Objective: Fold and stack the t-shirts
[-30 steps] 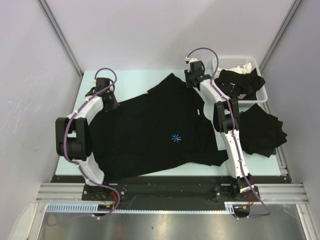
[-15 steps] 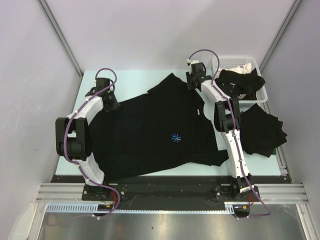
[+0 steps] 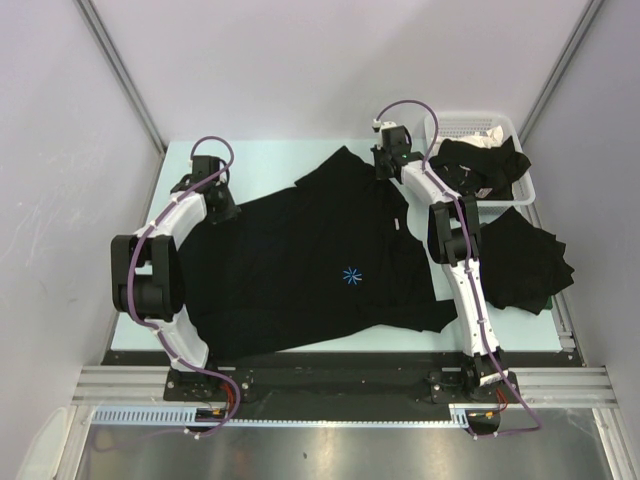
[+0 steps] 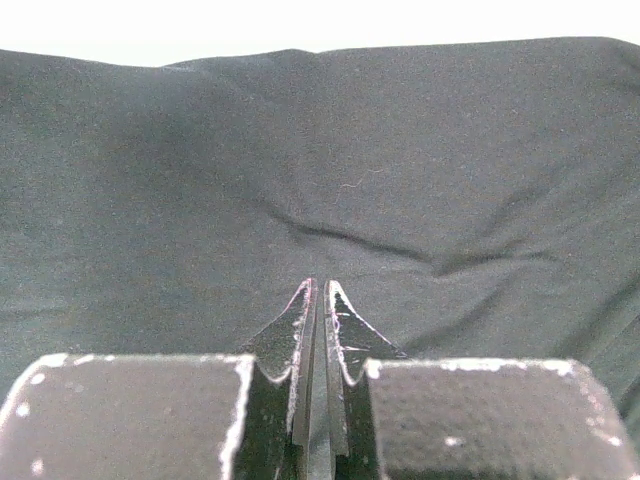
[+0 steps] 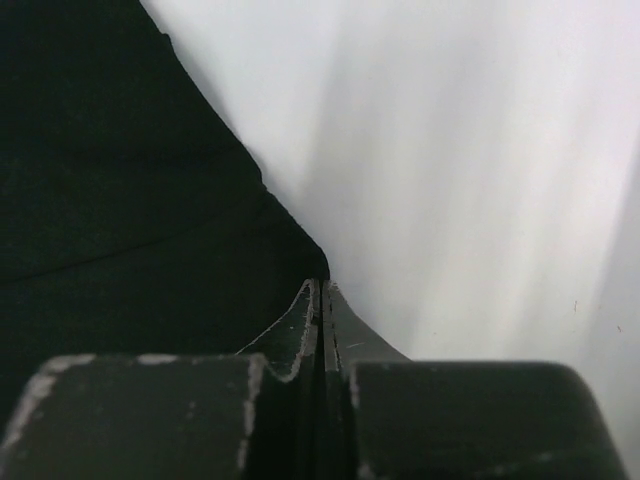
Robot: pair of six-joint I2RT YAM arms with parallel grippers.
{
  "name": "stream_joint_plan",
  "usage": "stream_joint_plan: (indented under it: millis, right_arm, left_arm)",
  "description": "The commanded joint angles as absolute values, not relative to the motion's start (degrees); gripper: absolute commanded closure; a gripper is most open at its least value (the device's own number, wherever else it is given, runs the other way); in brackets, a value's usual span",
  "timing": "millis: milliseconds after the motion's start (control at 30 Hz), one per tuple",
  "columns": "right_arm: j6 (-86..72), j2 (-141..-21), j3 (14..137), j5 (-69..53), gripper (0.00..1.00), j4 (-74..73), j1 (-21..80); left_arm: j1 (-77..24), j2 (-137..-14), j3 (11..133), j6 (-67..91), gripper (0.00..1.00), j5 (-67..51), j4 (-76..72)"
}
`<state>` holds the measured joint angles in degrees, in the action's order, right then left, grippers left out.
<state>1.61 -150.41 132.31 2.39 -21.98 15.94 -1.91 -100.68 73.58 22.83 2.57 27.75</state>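
A black t-shirt with a light-blue starburst chest mark and a white neck label lies spread flat across the table. My left gripper is at its left edge. In the left wrist view the jaws are closed with nothing between them, and the black cloth lies ahead. My right gripper is at the shirt's far edge by a sleeve. In the right wrist view its jaws are fully shut, with the tips at the cloth's edge.
A white slotted basket at the back right holds a heap of black shirts and something white. Another black shirt lies crumpled on the table's right side. Bare pale table shows at the back left. Grey walls close in on both sides.
My right gripper has moved slightly down. The left arm and the spread shirt have not visibly moved.
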Motion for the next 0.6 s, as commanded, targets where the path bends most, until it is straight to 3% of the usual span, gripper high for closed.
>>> stream_joint_plan:
  millis: [0, 567]
  right_arm:
    - [1.4, -148.6, 132.5, 2.6, 1.0, -21.2, 15.7]
    - [1.2, -151.8, 138.2, 9.7, 1.0, -18.0, 11.8]
  left_arm:
    - [-1.9, -98.4, 75.1, 21.4, 0.9, 2.3, 28.3]
    - [-2.0, -95.0, 73.0, 20.6, 0.91, 2.4, 29.4]
